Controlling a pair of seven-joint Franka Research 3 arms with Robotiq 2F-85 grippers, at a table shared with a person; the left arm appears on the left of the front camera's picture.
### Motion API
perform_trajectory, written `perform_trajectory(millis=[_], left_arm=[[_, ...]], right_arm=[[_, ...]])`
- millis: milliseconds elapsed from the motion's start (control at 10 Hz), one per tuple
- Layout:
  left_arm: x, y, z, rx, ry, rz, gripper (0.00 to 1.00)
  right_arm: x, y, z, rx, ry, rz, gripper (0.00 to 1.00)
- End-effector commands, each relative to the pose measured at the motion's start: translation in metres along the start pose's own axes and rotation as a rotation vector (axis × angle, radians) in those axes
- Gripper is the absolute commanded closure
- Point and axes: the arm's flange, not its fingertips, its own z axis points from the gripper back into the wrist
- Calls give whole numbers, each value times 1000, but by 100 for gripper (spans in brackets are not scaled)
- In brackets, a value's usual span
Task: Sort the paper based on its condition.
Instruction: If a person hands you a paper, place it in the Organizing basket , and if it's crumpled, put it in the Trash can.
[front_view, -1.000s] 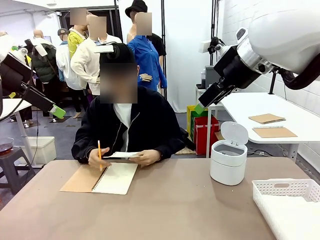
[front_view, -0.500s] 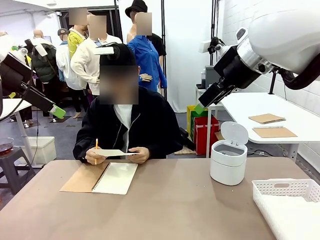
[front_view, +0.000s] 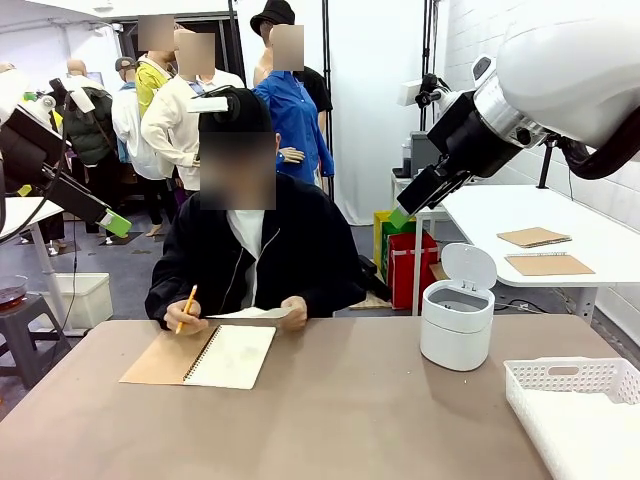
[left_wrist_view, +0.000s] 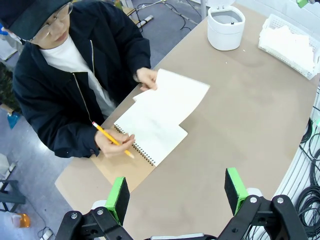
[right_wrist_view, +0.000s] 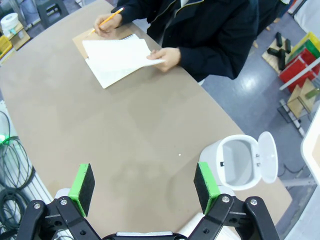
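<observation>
Holding paper (left_wrist_view: 175, 95) by its edge, person (left_wrist_view: 65, 95) faces open notebook.

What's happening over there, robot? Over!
Left gripper and right gripper: jaws open, empty, above the table. Paper: one sheet, held by the person's hand over the notebook. In the way: that hand; other hand holds a pencil.

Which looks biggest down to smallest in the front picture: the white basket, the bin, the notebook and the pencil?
1. White basket, though it's nearest the camera and cut off by the edge.
2. Bin and notebook: too alike to rank.
3. Pencil.
</observation>
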Motion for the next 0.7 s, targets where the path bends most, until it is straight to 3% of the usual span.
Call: perform_trajectory(millis=[0, 600], left_arm=[[0, 0, 0, -7, 1, 12, 0], [0, 0, 0, -7, 1, 12, 0]], right_arm=[[-2, 0, -3, 2, 3, -3, 0], [-2, 0, -3, 2, 3, -3, 0]])
